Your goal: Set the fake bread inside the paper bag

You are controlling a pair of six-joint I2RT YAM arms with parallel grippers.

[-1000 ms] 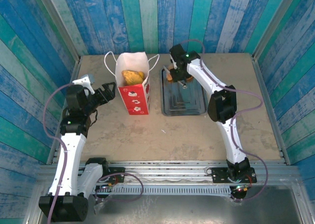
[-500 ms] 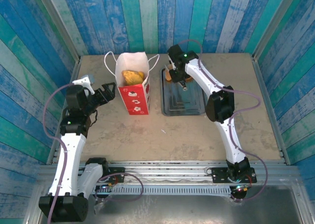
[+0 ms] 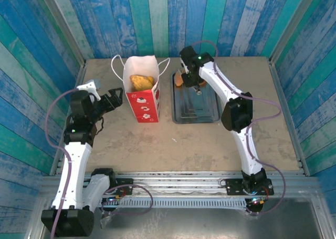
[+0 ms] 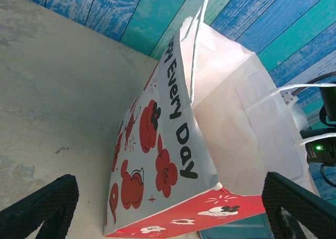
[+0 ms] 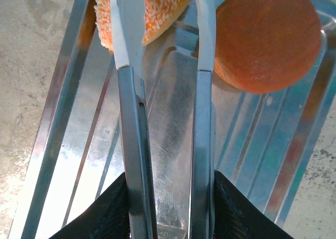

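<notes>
**Two pastries on the tray, one showing in the bag**

Two pieces of fake bread lie at the far end of the grey metal tray (image 3: pixel 202 110). One is a sugared pastry (image 5: pixel 160 5) at its far-left corner, and the other is a round orange bun (image 5: pixel 265 39) just beside it on the right.

My right gripper (image 3: pixel 190 82) hangs over that end of the tray. Its fingers are closed on a pair of thin metal tongs (image 5: pixel 202 144), whose two arms run nearly parallel with a narrow gap between them. From the right wrist camera I see the left white tip crossing the sugared pastry and the right tip lying between that pastry and the bun. I cannot tell whether the tips actually pinch the pastry.

The paper bag (image 3: pixel 143 102) stands upright on the worktop (image 3: pixel 173 139) toward its far edge, just beside the tray's left side. Its mouth is open and its white cord handles (image 3: pixel 114 66) splay out to either side. A golden pastry (image 3: pixel 142 82) shows inside, near the top.

My left gripper (image 3: pixel 116 99) sits near the bag's left side, not touching it. Its fingers (image 4: pixel 42 205) are spread wide and hold nothing. Through the left wrist camera I see the bag's printed face framed between the two black fingers.
</notes>
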